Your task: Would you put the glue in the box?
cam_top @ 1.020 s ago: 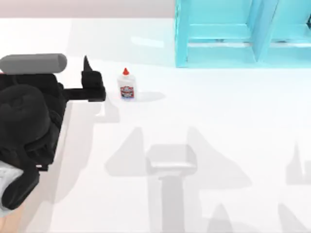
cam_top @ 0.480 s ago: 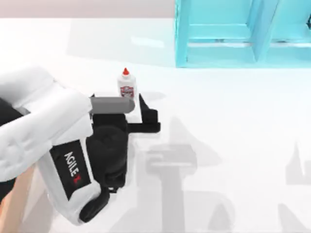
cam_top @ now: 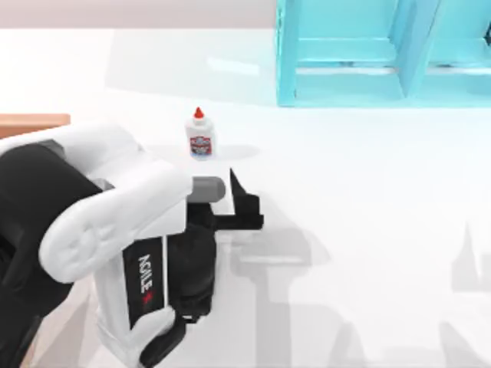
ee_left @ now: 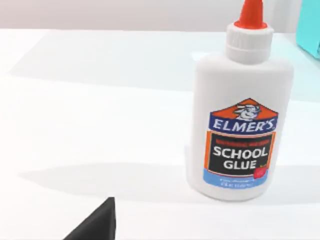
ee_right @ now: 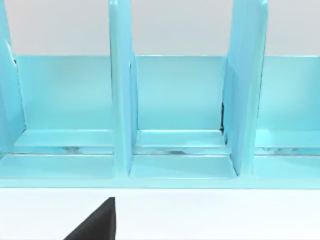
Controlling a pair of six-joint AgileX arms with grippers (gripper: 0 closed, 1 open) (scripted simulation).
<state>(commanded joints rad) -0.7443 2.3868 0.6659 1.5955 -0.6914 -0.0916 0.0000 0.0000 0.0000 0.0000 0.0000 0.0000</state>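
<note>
The glue (cam_top: 198,136) is a small white bottle with a red-orange cone cap, standing upright on the white table at the back left of centre. In the left wrist view the glue (ee_left: 240,107) stands close, label facing the camera. My left gripper (cam_top: 239,193) hovers a little in front of the bottle and to its right, apart from it and open, with one dark fingertip (ee_left: 97,225) showing. An orange-brown strip of the box (cam_top: 31,124) shows at the left edge, mostly hidden behind my left arm. My right gripper's fingertip (ee_right: 97,225) faces the shelf.
A turquoise shelf unit (cam_top: 383,54) with upright dividers stands at the back right of the table; its compartments (ee_right: 180,100) appear close in the right wrist view. My bulky left arm (cam_top: 115,230) covers the front left of the table.
My left arm has swung from the far left toward the centre and nearer the front. Its gripper went from left of the glue to in front of it. The box's strip came into view.
</note>
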